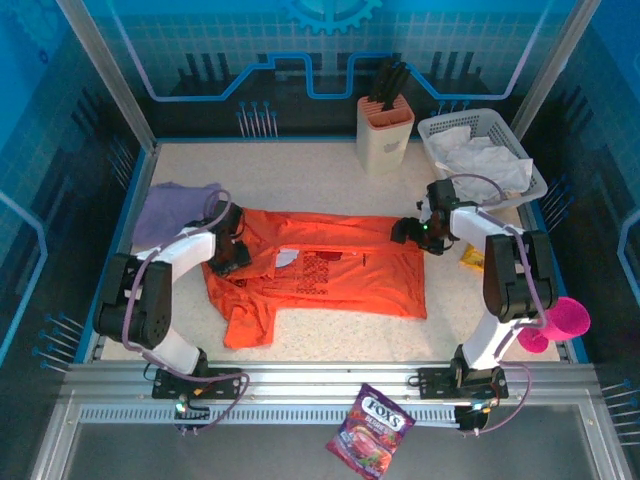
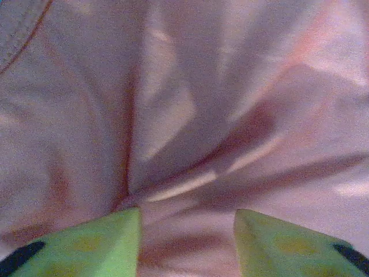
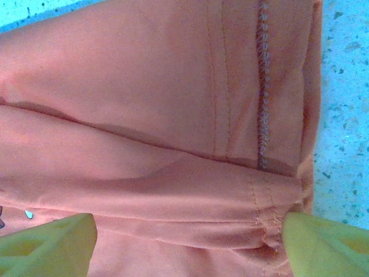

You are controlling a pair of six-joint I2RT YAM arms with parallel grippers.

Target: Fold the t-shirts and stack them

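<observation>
A: The left pincer (image 1: 226, 258): what is unclear?
B: My wrist view gives its fingers (image 2: 109, 242) apart over puckered, washed-pink cloth; gripping or not, I cannot tell. From above it sits on the orange shirt (image 1: 340, 270), the lavender shirt (image 1: 165, 212) just beyond it, leftward.
A: And the right pincer (image 3: 190, 222)?
B: Released, jaws wide; a stitched hem fold (image 3: 262, 222) lies between them, table (image 3: 346, 115) past its right finger.
</observation>
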